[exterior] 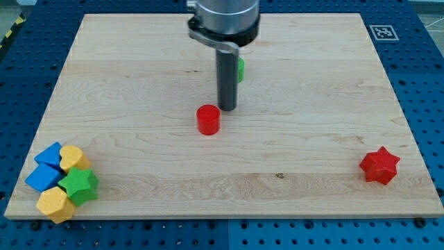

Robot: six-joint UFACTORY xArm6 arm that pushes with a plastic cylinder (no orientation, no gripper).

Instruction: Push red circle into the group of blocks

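Tool, a straight dark rod with no jaws to open and nothing held, tip [227,109] set down just beside the small red plastic circle block [208,119], on its upper-right side. Sensible placing, probably: opposite the group at the view's bottom left, where two blue blocks [46,168], two yellow blocks [71,157] [54,203] and a green star block [80,185] huddle. Partly hidden behind the rod, a green block [240,69]. Well apart at the right, a red star block [379,165]. Beneath, a pale wooden counter [312,83] on blue perforated plate [423,76].

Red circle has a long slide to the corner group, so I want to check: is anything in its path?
Nothing visible. Bare board lies between the red circle and the group of blocks at the view's bottom left. My tip sits just upper right of the circle.
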